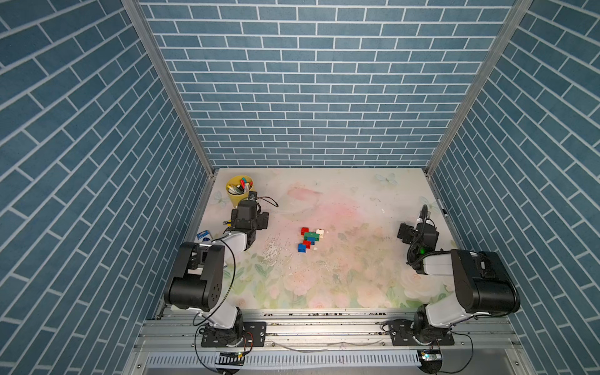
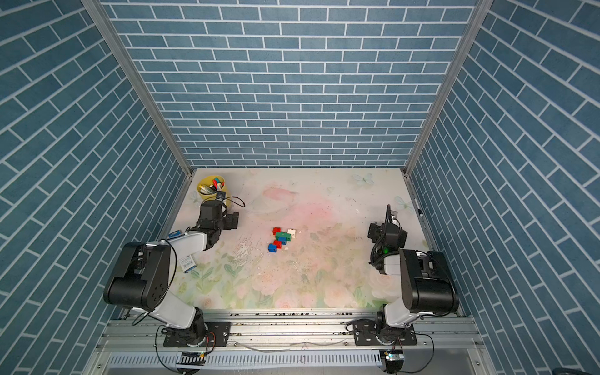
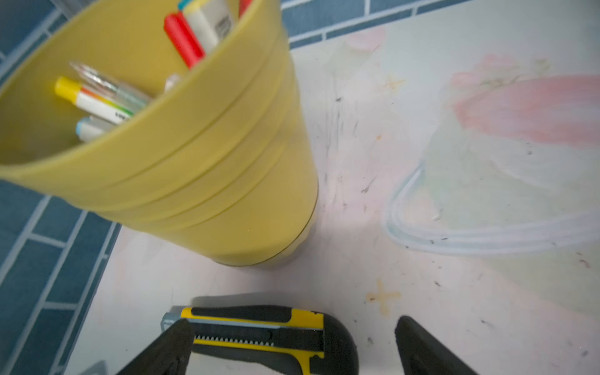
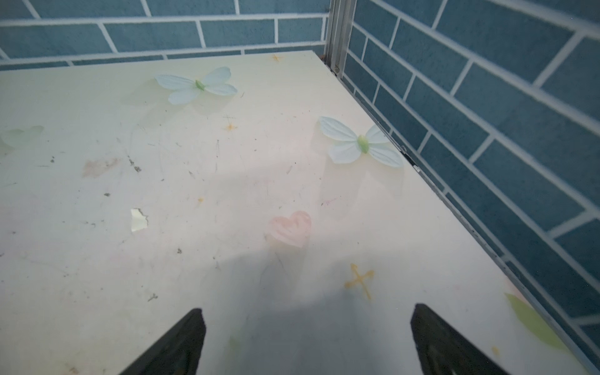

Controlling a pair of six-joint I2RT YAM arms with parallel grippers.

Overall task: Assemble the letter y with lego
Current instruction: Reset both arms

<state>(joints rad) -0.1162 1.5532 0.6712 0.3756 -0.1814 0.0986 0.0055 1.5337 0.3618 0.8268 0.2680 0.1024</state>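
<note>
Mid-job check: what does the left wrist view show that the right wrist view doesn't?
Left wrist only: a yellow cup of pens, and a knife lying on the table by the open left gripper.
Right wrist only: two printed butterflies, a pink heart, the corner post, and the open, empty right gripper.
Both: the table and the blue brick wall.
Neither shows the lego, which sits mid-table in both top views.

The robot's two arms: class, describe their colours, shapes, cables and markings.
Both the left arm and right arm have bulky black joint housings, white links and looping black cables, on black base plates. A green light glows on the right wrist. Each gripper's fingers are black, tapered wedges.
</note>
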